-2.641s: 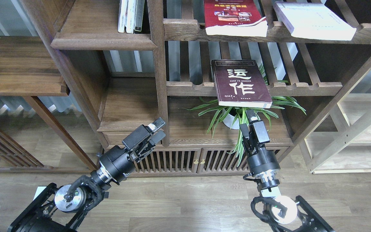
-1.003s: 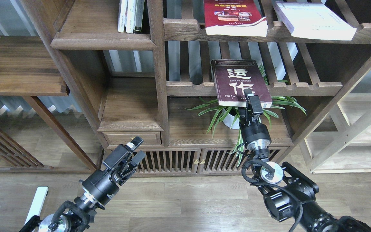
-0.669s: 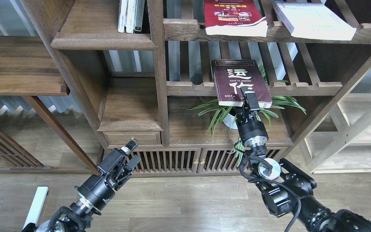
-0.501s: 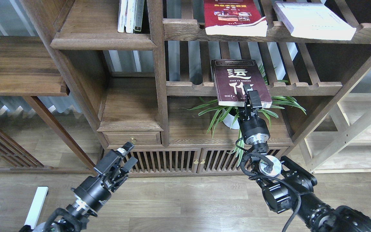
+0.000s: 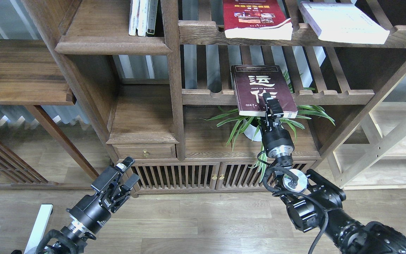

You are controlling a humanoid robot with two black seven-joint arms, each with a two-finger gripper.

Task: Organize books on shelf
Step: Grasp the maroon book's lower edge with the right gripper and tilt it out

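Your right gripper (image 5: 272,107): at the maroon book (image 5: 261,90) on the slatted rack (image 5: 330,96), apparently clamping its near edge. Your left gripper (image 5: 128,171): low, fingers apart, holding nothing.

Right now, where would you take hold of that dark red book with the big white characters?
By its near bottom edge. The dark red book lies flat on the slatted rack, and that edge sticks out over the front rail above the plant, leaving room above and below it. So I would come from the front, where my right hand already is at that edge.
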